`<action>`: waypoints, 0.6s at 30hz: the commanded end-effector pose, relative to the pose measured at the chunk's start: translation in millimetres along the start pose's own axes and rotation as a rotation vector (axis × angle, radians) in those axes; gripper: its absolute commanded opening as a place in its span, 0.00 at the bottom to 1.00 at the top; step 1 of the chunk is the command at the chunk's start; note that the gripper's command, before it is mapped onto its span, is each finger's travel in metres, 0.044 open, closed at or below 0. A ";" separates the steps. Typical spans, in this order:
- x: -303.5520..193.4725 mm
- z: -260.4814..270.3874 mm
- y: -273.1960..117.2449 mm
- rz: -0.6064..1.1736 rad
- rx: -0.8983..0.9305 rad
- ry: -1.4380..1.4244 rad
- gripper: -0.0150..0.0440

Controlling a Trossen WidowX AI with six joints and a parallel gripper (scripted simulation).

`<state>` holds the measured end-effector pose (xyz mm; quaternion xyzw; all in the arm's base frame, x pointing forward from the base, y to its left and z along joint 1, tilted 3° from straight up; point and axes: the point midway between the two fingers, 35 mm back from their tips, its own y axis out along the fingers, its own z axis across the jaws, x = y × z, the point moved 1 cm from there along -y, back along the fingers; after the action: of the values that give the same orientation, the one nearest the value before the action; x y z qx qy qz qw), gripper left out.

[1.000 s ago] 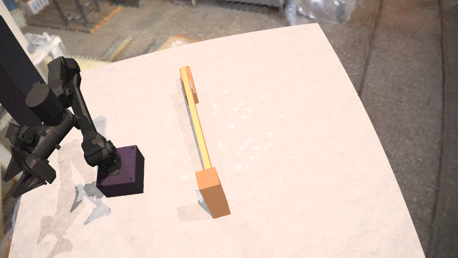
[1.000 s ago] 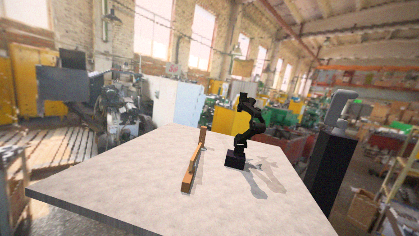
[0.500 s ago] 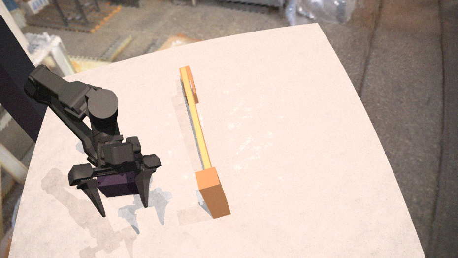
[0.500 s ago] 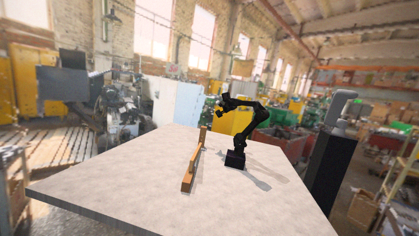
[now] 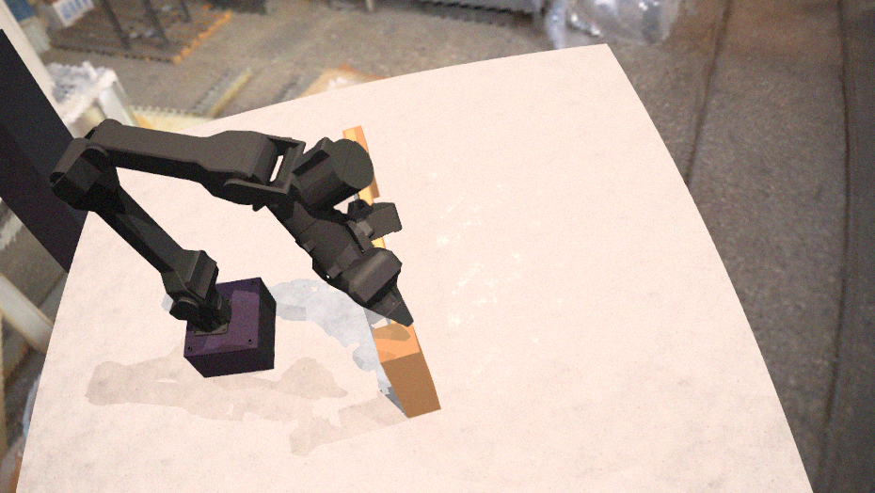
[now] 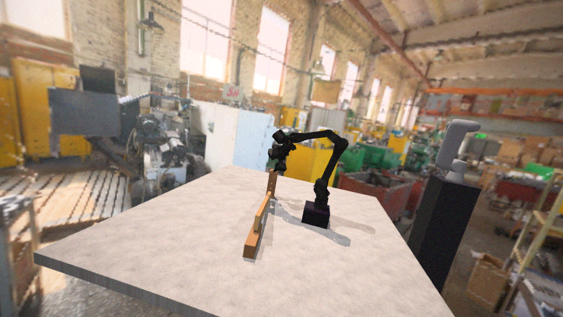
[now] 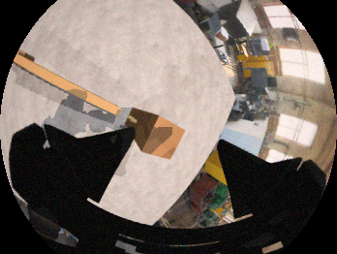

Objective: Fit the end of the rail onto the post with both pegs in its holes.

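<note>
A: Where is the gripper [image 5: 401, 313], and what is it doing?

B: The dark arm reaches from its purple base block [image 5: 231, 327] over the middle of the table [image 5: 581, 257]. The gripper points down just above the tall wooden post [image 5: 406, 370], its fingers spread wide with nothing between them. In the wrist view the two dark fingers stand far apart, and the top of the post sits between them, nearer the left one.

A: And the rail?

B: The long wooden rail [image 6: 261, 209] runs from the post away toward the table's far edge in the top view, and the arm covers much of its length. In the exterior view it slopes from the table by the upright post up to the low footboard block [image 6: 251, 244], which stands near the table's front edge in that view.

A: Is the rail's end against the post?

B: I cannot tell. The gripper and shadow hide the joint in the top view, and a peg shows only as a small stub in the wrist view.

A: Is the gripper touching the post?

B: It appears just above it, though contact is not clear.
</note>
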<state>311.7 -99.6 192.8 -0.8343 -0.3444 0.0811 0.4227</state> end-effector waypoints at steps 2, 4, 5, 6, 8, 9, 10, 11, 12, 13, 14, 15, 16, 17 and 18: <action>24.2 50.5 22.1 -0.041 0.225 -0.371 1.00; 28.7 68.2 28.1 -0.061 0.303 -0.505 1.00; 30.4 76.6 30.7 -0.072 0.340 -0.572 1.00; 33.8 87.9 33.5 -0.090 0.389 -0.657 1.00; 41.6 120.2 39.5 -0.155 0.528 -0.894 1.00; 44.1 133.7 41.1 -0.188 0.587 -0.990 1.00; 45.3 141.8 41.8 -0.209 0.622 -1.046 1.00; 45.7 144.5 42.0 -0.217 0.633 -1.065 1.00; 45.7 144.5 42.0 -0.217 0.633 -1.065 1.00; 45.7 144.5 42.0 -0.217 0.633 -1.065 1.00; 45.7 144.5 42.0 -0.217 0.633 -1.065 1.00; 45.7 144.5 42.0 -0.217 0.633 -1.065 1.00; 44.8 145.2 41.3 -0.217 0.633 -1.065 1.00; 43.8 146.0 40.7 -0.217 0.633 -1.065 1.00; 43.8 146.0 40.7 -0.217 0.633 -1.065 1.00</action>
<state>306.5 1.8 81.0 -0.5014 -0.5387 0.5240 0.4287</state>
